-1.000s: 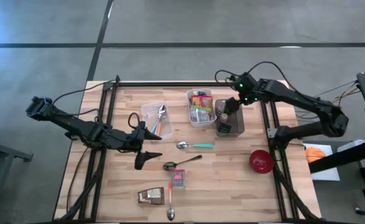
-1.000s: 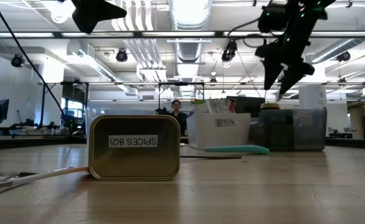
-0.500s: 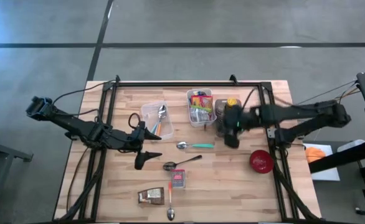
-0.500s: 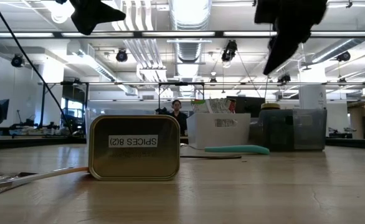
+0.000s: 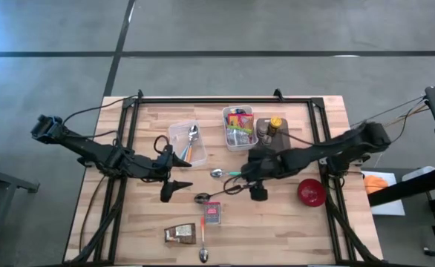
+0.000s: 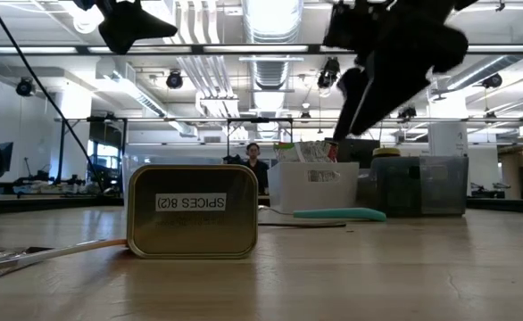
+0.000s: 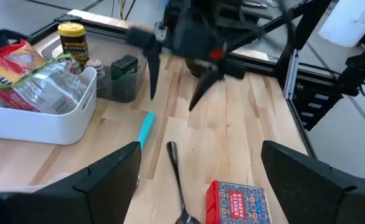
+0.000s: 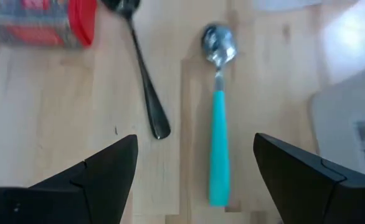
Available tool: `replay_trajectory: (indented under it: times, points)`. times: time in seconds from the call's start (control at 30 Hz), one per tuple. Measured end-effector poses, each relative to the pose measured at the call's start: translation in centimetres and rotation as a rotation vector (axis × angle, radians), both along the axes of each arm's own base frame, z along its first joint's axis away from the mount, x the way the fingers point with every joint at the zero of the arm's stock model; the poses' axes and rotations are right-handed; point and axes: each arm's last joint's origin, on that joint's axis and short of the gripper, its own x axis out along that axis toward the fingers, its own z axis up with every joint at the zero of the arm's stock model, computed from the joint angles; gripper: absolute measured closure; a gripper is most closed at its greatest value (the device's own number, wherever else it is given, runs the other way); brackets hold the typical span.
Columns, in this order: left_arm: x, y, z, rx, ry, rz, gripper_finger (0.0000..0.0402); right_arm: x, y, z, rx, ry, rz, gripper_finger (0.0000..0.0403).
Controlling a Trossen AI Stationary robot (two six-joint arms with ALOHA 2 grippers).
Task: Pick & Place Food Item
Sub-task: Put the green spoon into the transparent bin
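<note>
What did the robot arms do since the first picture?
The right arm swung from the containers at the back toward the table's middle; its open gripper now hovers over the teal-handled spoon, holding nothing. The left gripper stayed put, open. Spoons, the red spice tin and the red bowl didn't move.

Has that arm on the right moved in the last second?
Yes. In the high view the right gripper has swung from over the bins at the back toward the table's middle, and now hangs open above the teal spoon. The left gripper waits.
</note>
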Motion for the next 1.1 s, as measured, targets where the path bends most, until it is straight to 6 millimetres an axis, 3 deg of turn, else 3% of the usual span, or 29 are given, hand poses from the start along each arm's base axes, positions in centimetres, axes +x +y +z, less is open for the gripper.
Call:
replay_trajectory:
  times: [0.3,0.67,1.1]
  points:
    - [0.0,0.0,-0.1,0.006,0.008,0.003,0.0068,2.9,-1.2,-2.7,-0.006,0.102,0.054,0.0086]
    - [-0.1,0.0,-0.1,0.011,0.014,0.002,0.0068,3.1,-4.7,-4.2,0.144,0.162,0.019,0.0090]
    - [-0.1,0.1,-0.2,0.014,0.023,0.001,0.0068,3.6,-5.0,-7.4,0.158,0.271,0.021,0.0244]
